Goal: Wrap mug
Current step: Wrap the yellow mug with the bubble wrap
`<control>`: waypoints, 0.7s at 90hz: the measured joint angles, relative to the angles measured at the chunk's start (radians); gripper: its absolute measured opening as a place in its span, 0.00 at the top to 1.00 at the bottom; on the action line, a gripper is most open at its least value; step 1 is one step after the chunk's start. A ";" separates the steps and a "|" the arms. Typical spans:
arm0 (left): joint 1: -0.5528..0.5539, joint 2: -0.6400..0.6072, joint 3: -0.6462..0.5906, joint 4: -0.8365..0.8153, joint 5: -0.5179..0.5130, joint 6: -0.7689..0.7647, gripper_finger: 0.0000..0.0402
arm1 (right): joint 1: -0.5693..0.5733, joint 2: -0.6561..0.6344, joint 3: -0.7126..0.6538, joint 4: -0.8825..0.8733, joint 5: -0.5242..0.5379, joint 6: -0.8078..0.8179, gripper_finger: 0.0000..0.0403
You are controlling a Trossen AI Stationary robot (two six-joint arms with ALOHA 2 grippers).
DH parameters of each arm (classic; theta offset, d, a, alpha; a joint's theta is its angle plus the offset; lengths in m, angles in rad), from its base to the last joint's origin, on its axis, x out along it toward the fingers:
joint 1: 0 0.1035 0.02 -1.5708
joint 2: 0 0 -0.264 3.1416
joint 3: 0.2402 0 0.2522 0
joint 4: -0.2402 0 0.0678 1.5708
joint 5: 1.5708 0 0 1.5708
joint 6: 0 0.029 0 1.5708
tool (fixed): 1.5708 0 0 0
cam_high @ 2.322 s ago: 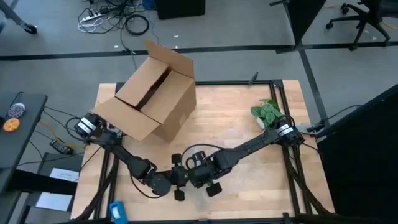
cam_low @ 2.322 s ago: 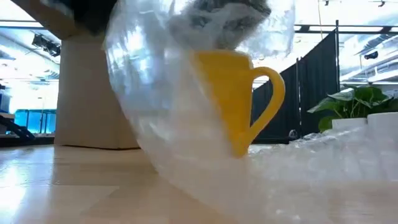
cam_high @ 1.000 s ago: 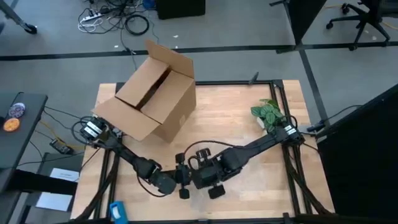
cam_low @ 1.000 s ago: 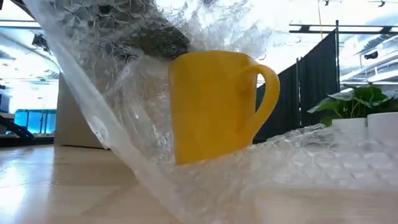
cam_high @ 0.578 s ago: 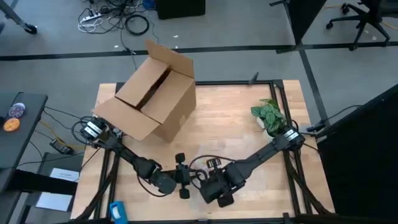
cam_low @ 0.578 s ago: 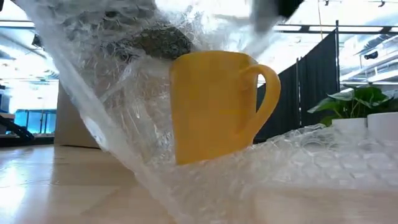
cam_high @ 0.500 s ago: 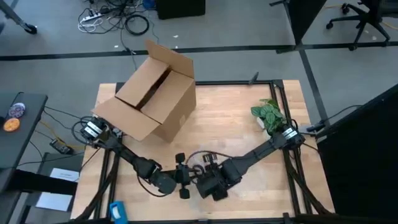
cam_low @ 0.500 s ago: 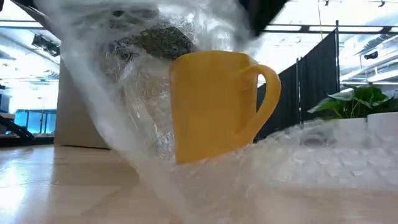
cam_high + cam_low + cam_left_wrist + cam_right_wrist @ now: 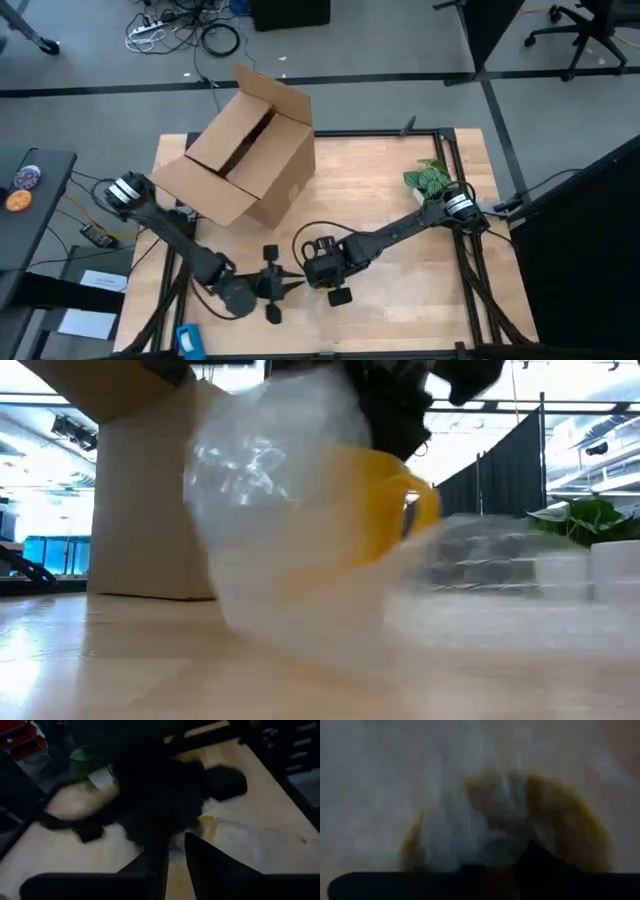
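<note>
Yellow-orange mug tilted under plastic sheet, directly beneath right gripper | right nearer, finger state not discernible | left gripper just beside, fingers parted, pinching nothing

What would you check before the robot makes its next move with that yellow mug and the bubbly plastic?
1. Mug in sight: ok. Its handle and part of its side show in the low view.
2. Plastic sheet over the mug: ok in part. It covers the side away from the handle; the handle is bare.
3. Mug upright: cannot tell, the view is smeared.
4. Right gripper at the mug: ok. It sits right over the bundle.
5. Left gripper placed: ok. It is beside the right one near the table's front; it holds nothing.
6. Cardboard box out of the way: ok, at the far left corner.
</note>
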 joint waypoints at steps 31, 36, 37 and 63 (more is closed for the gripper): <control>0.002 0.088 -0.017 -0.094 0.031 -0.165 0.88 | 0.004 0.011 0.070 -0.052 -0.019 0.028 0.90; 0.021 0.110 -0.017 -0.085 0.050 -0.159 0.88 | 0.008 0.011 0.100 -0.095 -0.019 0.054 0.91; 0.027 0.113 -0.017 -0.080 0.055 -0.158 0.88 | 0.009 0.011 0.105 -0.101 -0.019 0.061 0.91; 0.106 0.156 -0.015 0.094 0.138 -0.070 0.88 | 0.043 0.009 0.246 -0.267 0.010 0.143 0.92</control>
